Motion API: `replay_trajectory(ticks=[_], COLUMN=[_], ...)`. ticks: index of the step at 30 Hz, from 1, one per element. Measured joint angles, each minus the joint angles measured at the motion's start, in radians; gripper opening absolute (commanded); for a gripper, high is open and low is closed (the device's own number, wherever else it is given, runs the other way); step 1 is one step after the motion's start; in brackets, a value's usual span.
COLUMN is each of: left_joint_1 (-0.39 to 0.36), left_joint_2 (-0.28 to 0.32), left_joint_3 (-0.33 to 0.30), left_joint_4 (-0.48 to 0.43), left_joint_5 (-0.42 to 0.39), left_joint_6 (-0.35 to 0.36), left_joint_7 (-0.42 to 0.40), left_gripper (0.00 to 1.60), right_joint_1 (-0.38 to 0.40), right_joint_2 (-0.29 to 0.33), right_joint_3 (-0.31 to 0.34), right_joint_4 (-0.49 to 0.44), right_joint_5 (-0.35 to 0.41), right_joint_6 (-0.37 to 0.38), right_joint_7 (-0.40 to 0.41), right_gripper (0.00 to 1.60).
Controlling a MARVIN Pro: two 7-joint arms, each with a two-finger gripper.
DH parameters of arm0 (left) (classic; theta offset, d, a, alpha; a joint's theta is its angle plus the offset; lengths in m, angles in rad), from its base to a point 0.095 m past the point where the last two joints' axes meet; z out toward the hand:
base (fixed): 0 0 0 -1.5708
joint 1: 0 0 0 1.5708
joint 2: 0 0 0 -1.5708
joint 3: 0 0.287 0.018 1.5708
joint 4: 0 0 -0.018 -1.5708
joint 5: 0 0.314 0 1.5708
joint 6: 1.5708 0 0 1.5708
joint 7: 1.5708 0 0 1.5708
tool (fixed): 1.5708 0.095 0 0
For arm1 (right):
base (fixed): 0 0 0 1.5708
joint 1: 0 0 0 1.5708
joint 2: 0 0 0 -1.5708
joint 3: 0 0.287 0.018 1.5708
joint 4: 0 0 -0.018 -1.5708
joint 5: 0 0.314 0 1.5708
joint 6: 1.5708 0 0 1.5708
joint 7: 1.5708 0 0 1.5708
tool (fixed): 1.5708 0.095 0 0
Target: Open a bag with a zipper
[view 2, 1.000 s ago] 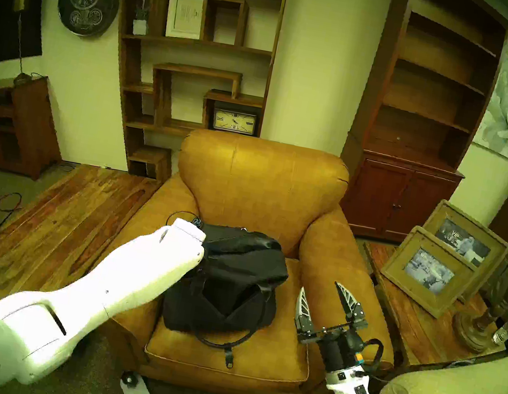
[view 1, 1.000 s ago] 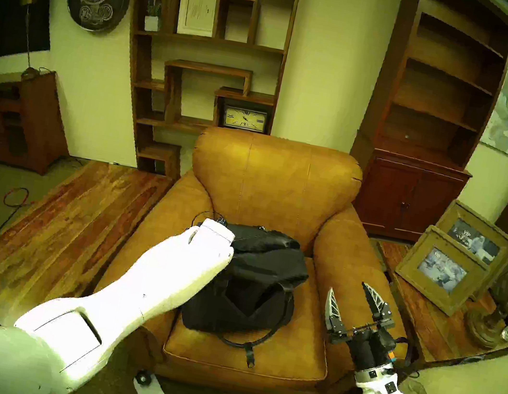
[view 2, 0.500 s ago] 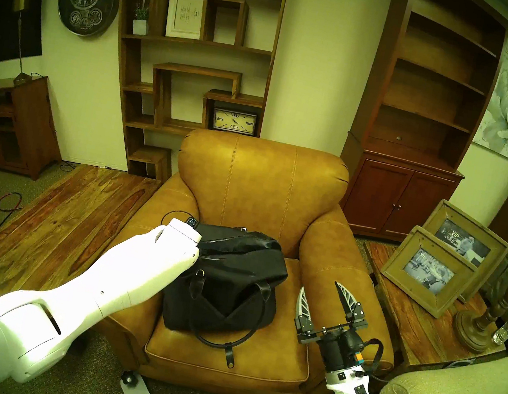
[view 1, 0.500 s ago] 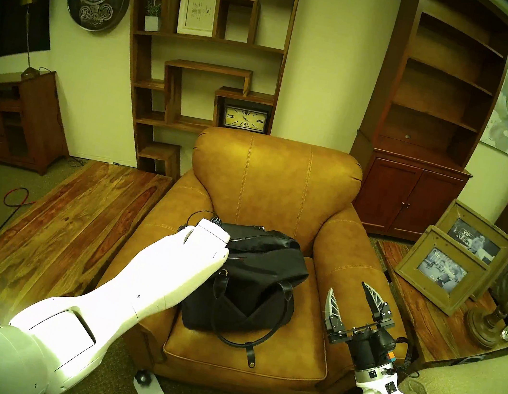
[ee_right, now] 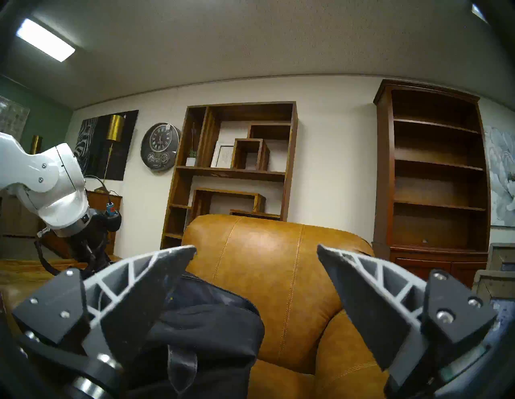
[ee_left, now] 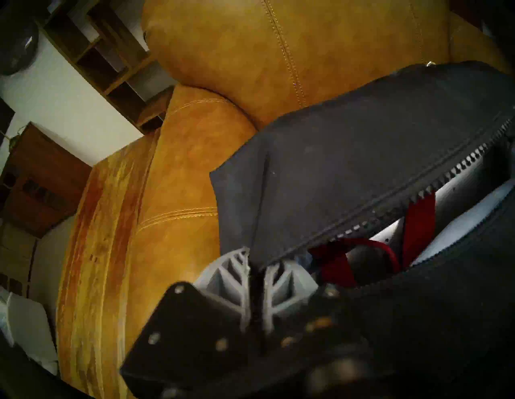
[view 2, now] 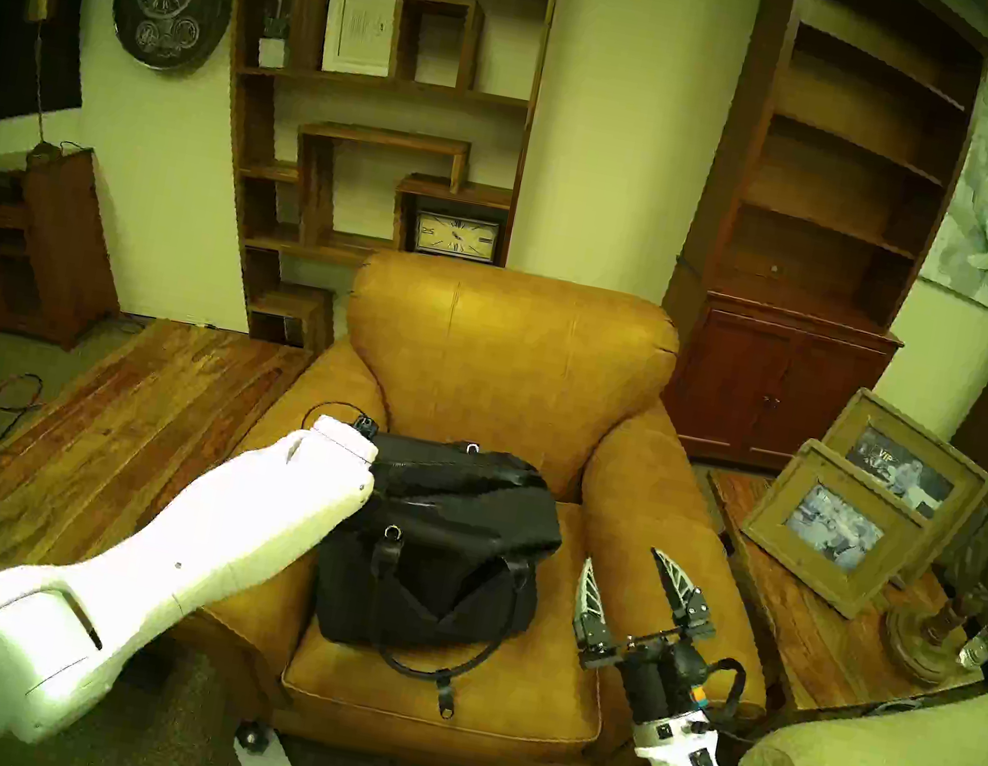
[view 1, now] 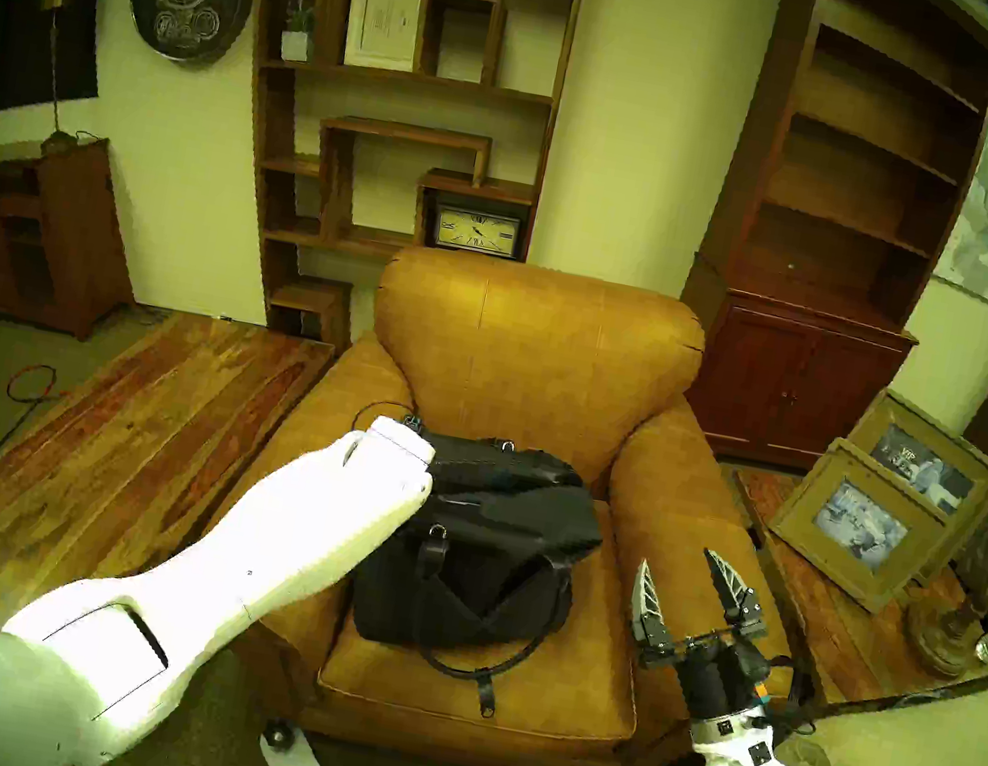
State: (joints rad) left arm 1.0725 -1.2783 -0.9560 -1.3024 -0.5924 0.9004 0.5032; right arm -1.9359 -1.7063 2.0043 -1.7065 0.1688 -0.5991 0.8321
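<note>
bag [view 1: 480, 561] on armchair [view 1: 534, 347] seat, frame centre | zipper [ee_left: 418, 195] parted at lower right of left wrist view, red lining showing | left gripper [ee_left: 255, 267] pinched on bag's end edge | right gripper [view 1: 683, 580] spread, idle | mostly unzipped; far stretch unclear

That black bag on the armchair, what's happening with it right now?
The black bag sits on the tan armchair. The left claw is shut on the bag's fabric edge at the end of the zipper. The zipper is already parted there, with red and white contents showing inside. The right claw hangs open beside the bag, above the seat, holding nothing.
</note>
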Motion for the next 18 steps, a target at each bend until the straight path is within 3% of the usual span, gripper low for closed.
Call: replay_trajectory(ticks=[10,18], left_joint_1=[0.042,0.068], left_joint_2=[0.081,0.134], left_joint_3=[-0.092,-0.127], left_joint_4=[-0.080,-0.093], left_joint_5=[-0.110,-0.154], left_joint_6=[0.027,-0.015], left_joint_7=[-0.144,-0.267], left_gripper=[0.00,0.00], right_joint_1=[0.000,0.000], right_joint_2=[0.000,0.000], right_joint_3=[0.000,0.000], right_joint_4=[0.000,0.000], right_joint_5=[0.000,0.000], right_joint_6=[0.000,0.000], right_joint_7=[0.000,0.000], right_gripper=[1.60,1.60])
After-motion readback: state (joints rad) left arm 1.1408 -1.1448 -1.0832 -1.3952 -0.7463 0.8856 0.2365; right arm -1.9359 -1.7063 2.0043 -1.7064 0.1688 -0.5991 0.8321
